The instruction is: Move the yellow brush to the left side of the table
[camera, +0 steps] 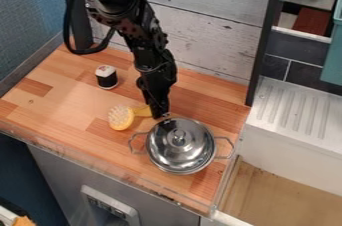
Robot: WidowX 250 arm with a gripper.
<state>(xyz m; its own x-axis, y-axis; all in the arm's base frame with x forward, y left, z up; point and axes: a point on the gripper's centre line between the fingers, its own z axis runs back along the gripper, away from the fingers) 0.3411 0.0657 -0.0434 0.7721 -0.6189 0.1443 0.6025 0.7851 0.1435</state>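
Black claw (159, 116) is hung low over the wooden counter (60, 100), right by the handle end of the brush, and honestly it can't be told whether it's spread, pressed together or pinching that handle. Biggest stuff next: the counter is backed by a white plank wall (194, 30) along its back edge, and its left edge is met by a blue wall (30, 15). The black arm (150, 50) is angled down across the back edge, with a loop of black cable (68, 32) slung off its left side. A shiny lidded pot (179, 145) is parked toward the front right corner, just beside the claw, with one of its two side handles pointed at the right edge. The yellow brush (121, 118) is laid around the middle of the counter, bristles up, its round head aimed at the left edge and its handle run over to the claw. Smallest is a black-and-white container (106, 77), stood upright closer to the back edge, apart from the brush.
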